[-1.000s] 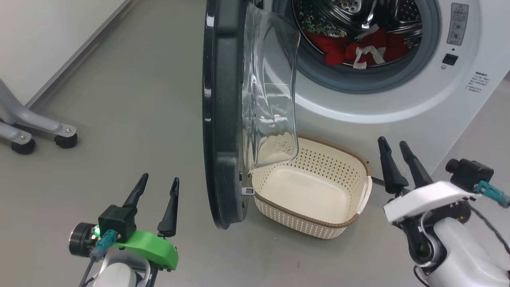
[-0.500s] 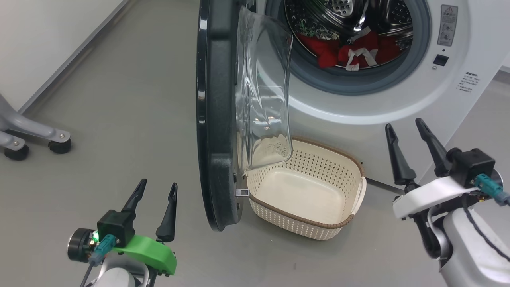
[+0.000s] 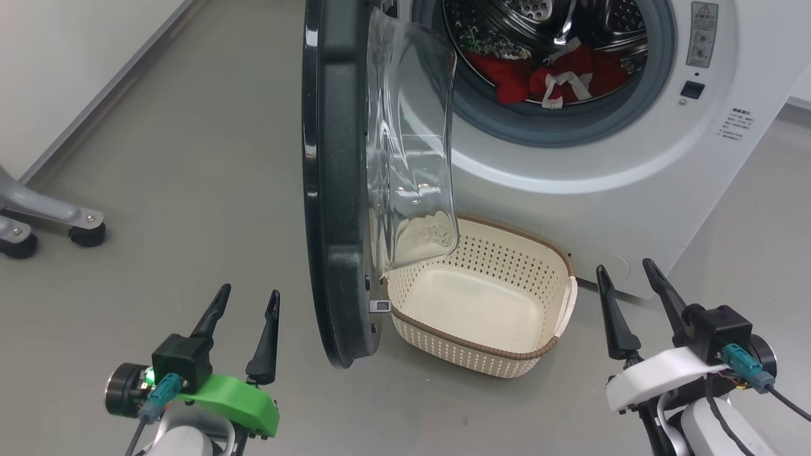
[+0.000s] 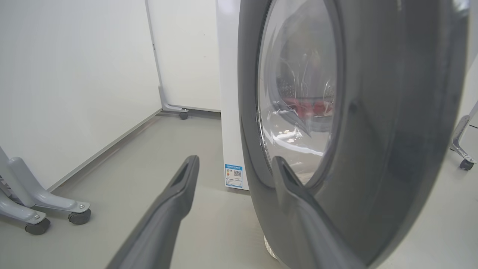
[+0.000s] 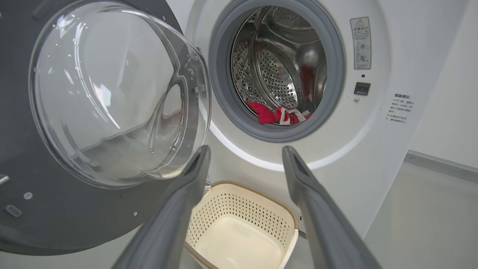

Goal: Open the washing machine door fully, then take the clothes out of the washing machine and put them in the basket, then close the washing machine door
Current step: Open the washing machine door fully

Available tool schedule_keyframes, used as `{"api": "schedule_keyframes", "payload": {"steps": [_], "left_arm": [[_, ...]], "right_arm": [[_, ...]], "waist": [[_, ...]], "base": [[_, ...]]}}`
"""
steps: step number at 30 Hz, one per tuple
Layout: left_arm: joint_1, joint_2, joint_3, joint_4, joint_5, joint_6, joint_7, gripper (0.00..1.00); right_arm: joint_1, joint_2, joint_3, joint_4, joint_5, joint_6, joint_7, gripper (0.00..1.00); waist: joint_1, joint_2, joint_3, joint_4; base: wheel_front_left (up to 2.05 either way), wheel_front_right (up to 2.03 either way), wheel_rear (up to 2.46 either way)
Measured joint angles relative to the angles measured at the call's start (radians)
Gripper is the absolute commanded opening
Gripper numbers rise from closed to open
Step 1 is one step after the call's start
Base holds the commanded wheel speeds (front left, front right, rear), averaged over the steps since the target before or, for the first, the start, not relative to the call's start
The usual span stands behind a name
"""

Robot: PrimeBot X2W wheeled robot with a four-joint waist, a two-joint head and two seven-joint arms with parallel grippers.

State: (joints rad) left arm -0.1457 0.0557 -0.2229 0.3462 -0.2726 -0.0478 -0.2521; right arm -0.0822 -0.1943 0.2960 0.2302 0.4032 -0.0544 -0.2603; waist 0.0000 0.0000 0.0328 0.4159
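While the red clothes (image 3: 557,73) lie heaped crosswise in the washing machine (image 3: 633,158) drum, up and slightly left of the right gripper (image 3: 624,266), that arm is nearer. The open washing machine door (image 3: 329,190) stands between them and the left gripper (image 3: 249,291). Both grippers gape, empty. The basket (image 3: 475,347) waits below the drum. The right gripper has sunk lower beside the basket than a moment ago.

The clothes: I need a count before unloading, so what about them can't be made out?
Head view: the clothes lie in one tangled red heap, drum cut by the top edge; count unclear.
Right wrist view: the grey seal hides the heap's lower part.
Left wrist view: through the washing machine door, a red blur.
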Motion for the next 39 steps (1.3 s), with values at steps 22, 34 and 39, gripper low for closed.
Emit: {"api": "schedule_keyframes", "payload": {"steps": [22, 34, 39], "left_arm": [[0.003, 0.0, 0.001, -0.004, 0.0, 0.0, 0.0, 1.0], [0.003, 0.0, -0.001, -0.004, 0.0, 0.0, 0.0, 0.0], [0.003, -0.001, 0.0, -0.013, 0.002, 0.0, 0.0, 0.0]], "right_arm": [[0.053, 0.064, -0.072, -0.025, -0.097, 0.023, 0.001, 1.0], [0.07, 0.086, -0.108, -0.025, -0.124, 0.045, 0.001, 1.0], [0.07, 0.093, -0.12, -0.025, -0.144, 0.053, 0.001, 1.0]], "waist": [[0.0, 0.0, 0.011, -0.006], [0.0, 0.0, 0.012, -0.004], [0.0, 0.0, 0.011, -0.002]], "base": [[0.0, 0.0, 0.0], [0.0, 0.0, 0.0], [0.0, 0.0, 0.0]]}}
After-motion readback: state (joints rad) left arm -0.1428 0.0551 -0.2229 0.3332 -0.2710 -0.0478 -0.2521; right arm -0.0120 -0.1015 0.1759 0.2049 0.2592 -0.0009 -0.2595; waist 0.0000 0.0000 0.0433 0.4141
